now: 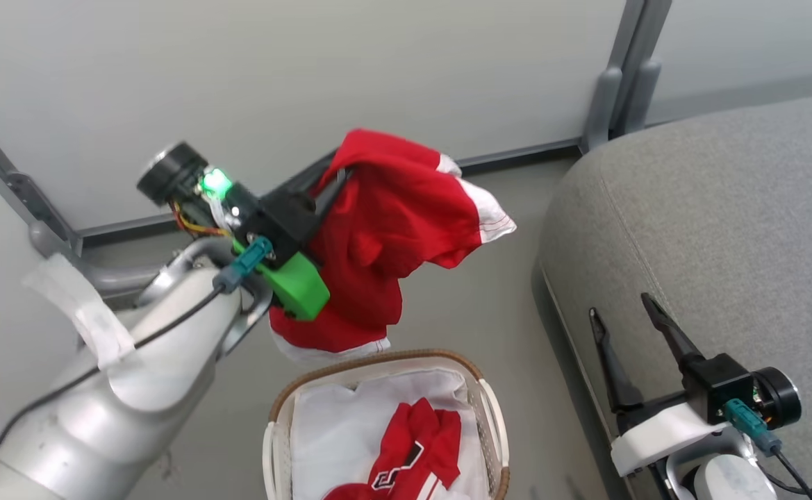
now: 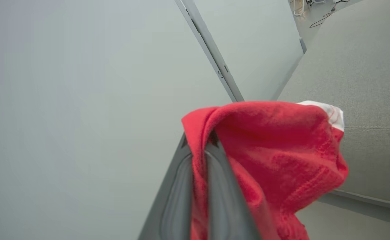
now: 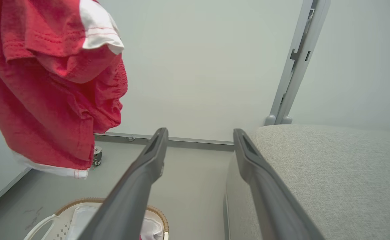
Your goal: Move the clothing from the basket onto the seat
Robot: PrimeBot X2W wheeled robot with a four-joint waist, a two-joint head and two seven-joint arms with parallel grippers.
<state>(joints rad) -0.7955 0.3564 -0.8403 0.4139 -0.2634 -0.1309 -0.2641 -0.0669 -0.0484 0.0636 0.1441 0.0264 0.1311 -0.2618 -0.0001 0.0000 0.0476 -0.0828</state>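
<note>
A red garment with white trim (image 1: 385,243) hangs in the air above the basket (image 1: 490,410), and my left gripper (image 1: 333,177) is shut on its top fold. In the left wrist view the red garment (image 2: 275,160) drapes over my left gripper (image 2: 200,143). Another red garment with black lettering (image 1: 416,451) lies in the basket on the white liner (image 1: 340,430). The grey seat (image 1: 711,208) is to the right. My right gripper (image 1: 621,305) is open and empty at the seat's near edge. The right wrist view shows the hanging garment (image 3: 48,83), the seat (image 3: 331,173) and the basket rim (image 3: 81,201).
Pale partition panels with grey metal posts (image 1: 621,76) stand behind the floor (image 1: 489,305). A small caster wheel (image 3: 97,156) sits at the base of the partition. A strip of white tape (image 1: 83,312) hangs off my left forearm.
</note>
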